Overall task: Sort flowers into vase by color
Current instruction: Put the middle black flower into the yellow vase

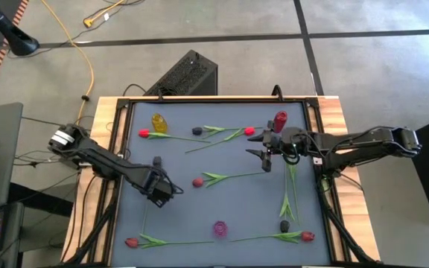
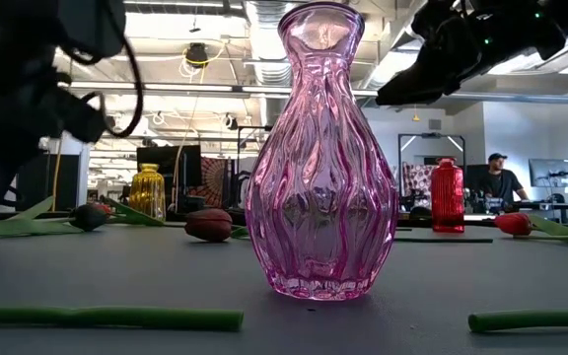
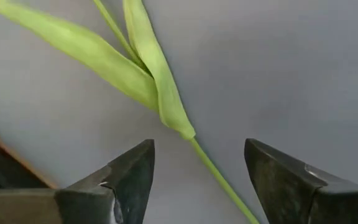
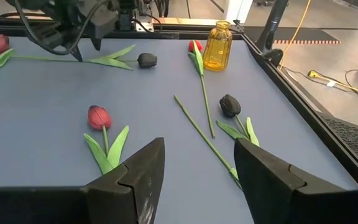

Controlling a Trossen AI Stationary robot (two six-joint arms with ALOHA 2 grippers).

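Observation:
Several tulips lie flat on the grey mat (image 1: 222, 201). A near-black tulip, head (image 4: 146, 60) toward the far side, runs its thin stem (image 3: 213, 174) and leaves (image 3: 160, 93) under my left gripper (image 1: 157, 195). That gripper points down at the mat's left, open, one finger on each side of the stem without touching it. My right gripper (image 1: 261, 158) hovers open above the mat at the far right, beside the red vase (image 1: 280, 119), holding nothing. The yellow vase (image 1: 159, 121) stands far left and the pink vase (image 1: 220, 228) near the front edge.
Other tulips: red (image 1: 144, 133), dark (image 1: 197, 131) and red (image 1: 249, 130) along the far side, crimson (image 1: 198, 182) mid-mat, red (image 1: 131, 242), dark (image 1: 284, 225) and red (image 1: 307, 236) near the front. A black frame (image 1: 121, 149) borders the mat. A person (image 2: 501, 177) sits far behind.

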